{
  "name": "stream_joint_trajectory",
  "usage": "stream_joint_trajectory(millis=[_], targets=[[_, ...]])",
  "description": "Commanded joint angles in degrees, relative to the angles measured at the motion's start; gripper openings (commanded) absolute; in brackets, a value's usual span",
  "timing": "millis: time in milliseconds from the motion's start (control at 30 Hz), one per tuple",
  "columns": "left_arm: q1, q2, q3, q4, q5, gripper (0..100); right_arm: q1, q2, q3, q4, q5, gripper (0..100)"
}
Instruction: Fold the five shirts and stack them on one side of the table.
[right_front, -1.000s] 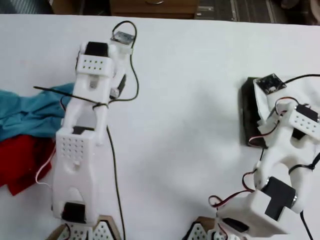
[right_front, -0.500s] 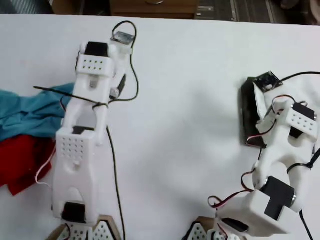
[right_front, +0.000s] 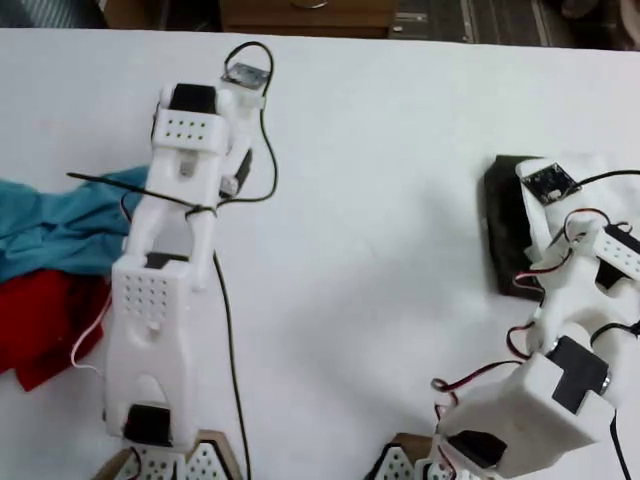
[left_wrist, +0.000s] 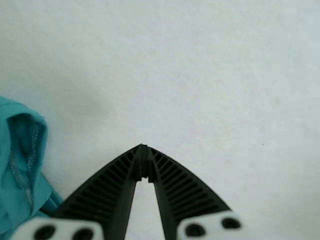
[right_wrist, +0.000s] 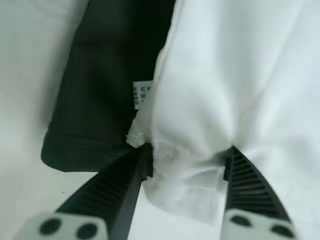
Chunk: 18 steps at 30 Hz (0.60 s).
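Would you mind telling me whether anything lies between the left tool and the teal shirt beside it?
Nothing visible does. The left tool, its jaws shut, hangs over the bare white table. The teal shirt lies off to one side of it, with only tabletop between them.

Loose shirts (right_front: 45, 245) left, folded shirts (right_front: 503, 225) right

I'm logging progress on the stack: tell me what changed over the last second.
The right arm, its jaws pinching the white shirt, drew back toward the table's right edge, dragging it across the black shirt. The left arm, teal shirt and red shirt stayed put.
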Motion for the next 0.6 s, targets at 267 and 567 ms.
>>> stream_joint_trajectory(millis=[267,567], targets=[[-0.53,-0.88,-0.22,0.18,0.09,3,1.27,0.48,-0.7,-10.59,0.26,2.7],[-0.26,-0.79,-0.22,0.26,0.09,3,-1.71,-2.86,-1.14,-4.88,-0.44,1.9]])
